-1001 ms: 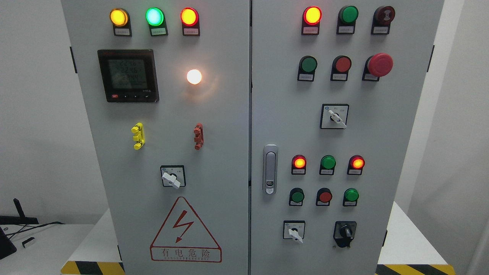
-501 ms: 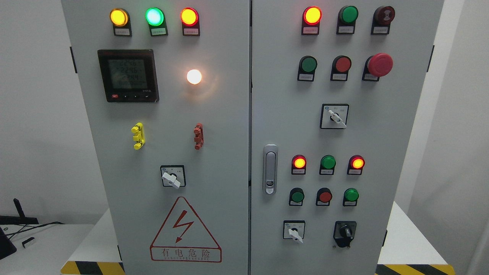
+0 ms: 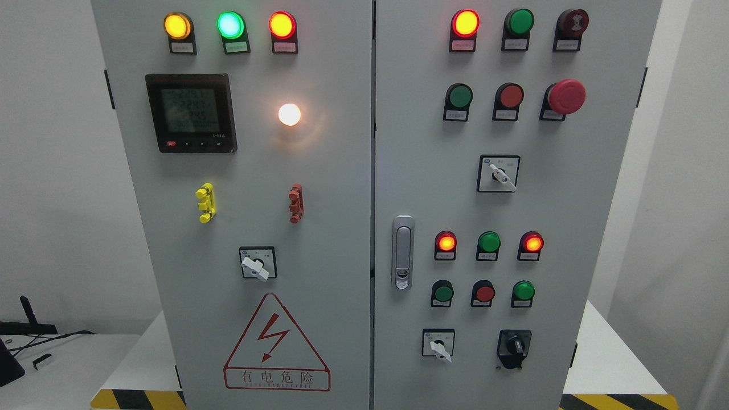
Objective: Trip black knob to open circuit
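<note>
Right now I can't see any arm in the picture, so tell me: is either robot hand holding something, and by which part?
Nothing is held in view: neither robot hand shows, and the black knob sits untouched.

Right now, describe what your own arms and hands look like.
Neither arm nor hand shows in the head view, so their colour, shape and cabling cannot be told. Only the grey cabinet with its black knob at lower right is in sight.

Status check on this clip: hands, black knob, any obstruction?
Neither robot hand in view. Black knob untouched, lower right of cabinet. Nothing in front of it.
</note>
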